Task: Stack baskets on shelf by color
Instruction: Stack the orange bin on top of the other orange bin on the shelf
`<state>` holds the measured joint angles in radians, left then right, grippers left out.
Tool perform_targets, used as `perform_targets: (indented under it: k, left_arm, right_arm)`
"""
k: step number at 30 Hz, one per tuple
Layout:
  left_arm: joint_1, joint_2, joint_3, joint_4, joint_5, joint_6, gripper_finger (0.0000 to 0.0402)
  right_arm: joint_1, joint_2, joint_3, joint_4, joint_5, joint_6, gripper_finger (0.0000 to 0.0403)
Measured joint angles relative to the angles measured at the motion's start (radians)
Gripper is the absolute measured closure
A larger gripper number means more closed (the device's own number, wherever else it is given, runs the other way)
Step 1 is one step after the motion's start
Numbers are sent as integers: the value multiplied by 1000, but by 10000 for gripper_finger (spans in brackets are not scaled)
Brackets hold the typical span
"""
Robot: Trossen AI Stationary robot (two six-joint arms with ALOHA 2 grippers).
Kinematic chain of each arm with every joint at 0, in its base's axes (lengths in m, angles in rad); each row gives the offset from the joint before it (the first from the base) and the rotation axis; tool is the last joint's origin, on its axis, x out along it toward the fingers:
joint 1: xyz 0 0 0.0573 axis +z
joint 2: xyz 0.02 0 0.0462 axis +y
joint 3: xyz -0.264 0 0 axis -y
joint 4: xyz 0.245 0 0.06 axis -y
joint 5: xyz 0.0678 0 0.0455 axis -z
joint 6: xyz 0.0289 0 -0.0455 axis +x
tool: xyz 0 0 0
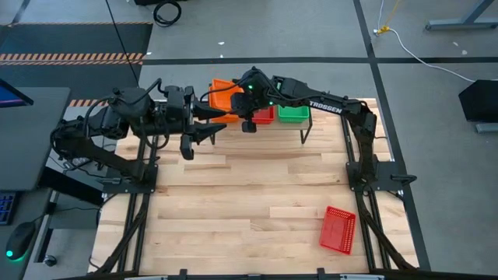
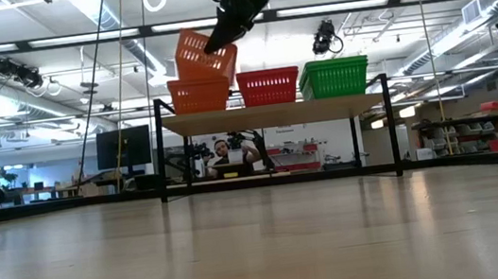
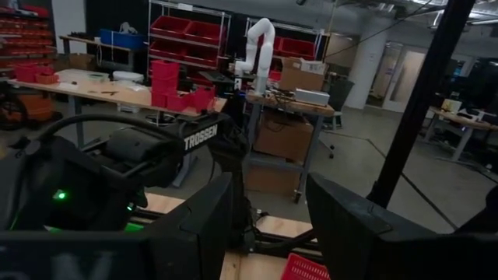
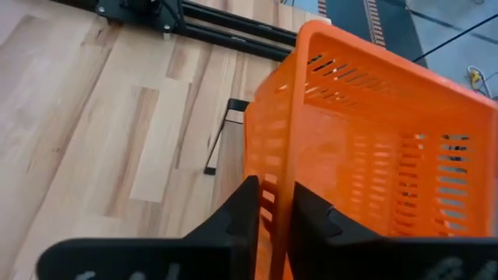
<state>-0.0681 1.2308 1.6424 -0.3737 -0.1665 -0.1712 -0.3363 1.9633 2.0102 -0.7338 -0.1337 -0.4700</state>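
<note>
An orange basket point(image 2: 205, 54) hangs tilted above the orange basket point(image 2: 198, 95) standing on the left end of the shelf point(image 2: 275, 114). My right gripper point(image 2: 220, 33) is shut on it. Red baskets point(image 2: 268, 87) stand on the middle of the shelf's top board and green baskets point(image 2: 334, 77) on its right end. Another red basket point(image 1: 338, 229) lies on the table near the right front. My left gripper point(image 1: 207, 129) is open, hovering just left of the shelf and touching nothing. My right gripper point(image 4: 272, 214) pinches the orange basket's side wall at the rim point(image 4: 282, 183), one finger point(image 4: 247, 206) outside and one finger point(image 4: 311, 218) inside. It comes from above, slanting down. The basket is lifted clear and tilted; whether its lower corner touches the orange basket below cannot be told.
The shelf stands at the table's far edge on thin black legs point(image 1: 304, 134). The wood tabletop point(image 1: 249, 194) spreads out in front of it. The right arm point(image 1: 334, 109) reaches over the green and red baskets. A person sits in the room behind point(image 2: 224, 152).
</note>
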Motion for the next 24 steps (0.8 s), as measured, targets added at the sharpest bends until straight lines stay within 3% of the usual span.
perform_targets:
  k: [11,16,24]
  left_arm:
    - [-1,0,0,0,0,-28,230]
    - [-10,0,0,0,-1,-28,230]
    - [-10,0,0,-2,-1,-45,230]
  right_arm:
    - [2,0,0,0,78,0,322]
    - [7,0,0,4,149,-1,334]
    - [33,41,-4,75,99,-1,365]
